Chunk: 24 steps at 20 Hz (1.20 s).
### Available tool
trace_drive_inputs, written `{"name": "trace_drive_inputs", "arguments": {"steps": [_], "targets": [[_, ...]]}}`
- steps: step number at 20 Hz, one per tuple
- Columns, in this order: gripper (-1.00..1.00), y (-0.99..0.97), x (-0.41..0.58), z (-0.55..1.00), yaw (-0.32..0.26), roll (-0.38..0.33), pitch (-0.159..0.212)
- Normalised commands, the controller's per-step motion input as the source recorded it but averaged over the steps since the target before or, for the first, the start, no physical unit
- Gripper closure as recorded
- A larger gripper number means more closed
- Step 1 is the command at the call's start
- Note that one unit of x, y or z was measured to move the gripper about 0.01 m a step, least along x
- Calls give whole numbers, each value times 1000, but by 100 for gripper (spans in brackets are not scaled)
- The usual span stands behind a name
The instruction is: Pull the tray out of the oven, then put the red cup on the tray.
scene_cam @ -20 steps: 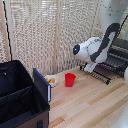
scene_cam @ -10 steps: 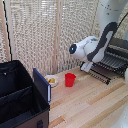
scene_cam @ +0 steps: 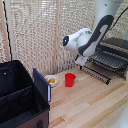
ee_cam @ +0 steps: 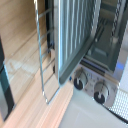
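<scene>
Oven (scene_cam: pixel 112 55) at the exterior view's far right, dark and boxy, door (scene_cam: pixel 96 71) swung down and open toward the table's middle. Tray (scene_cam: pixel 109 59) of thin parallel bars lying flat at the oven mouth, above the lowered door; how far drawn out, cannot tell. White arm (scene_cam: pixel 89 37) bent down from above, elbow in front of the slatted blind (scene_cam: pixel 35 35), wrist end low beside the door's far-left corner. Gripper (scene_cam: pixel 80 61) in sight below the wrist end there, but not showing in the wrist view: released. Red cup (scene_cam: pixel 70 79) upright on the wooden table (scene_cam: pixel 95 102), left of the oven door and well apart from it, nothing touching it. Small white bowl (scene_cam: pixel 50 80) with yellow bits just left of the cup. Big black fabric case (scene_cam: pixel 20 100) at the near left, open at the top. From the wrist view: door's bar handle (ee_cam: pixel 41 55) close up, barred metal tray (ee_cam: pixel 75 30) beside it, two round control knobs (ee_cam: pixel 90 85) on the oven's front panel.
</scene>
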Motion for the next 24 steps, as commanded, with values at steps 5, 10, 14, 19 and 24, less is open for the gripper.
{"name": "trace_drive_inputs", "arguments": {"steps": [5, 10, 14, 19, 24], "targets": [[-100, 123, 0, 455, -291, 179, -12], [-100, 153, 0, 336, -286, 217, -14], [-100, 209, 8, 210, -252, 266, -8], [-100, 244, 47, 137, -224, 297, -2], [-100, 256, 66, 33, -200, 327, -36]]}}
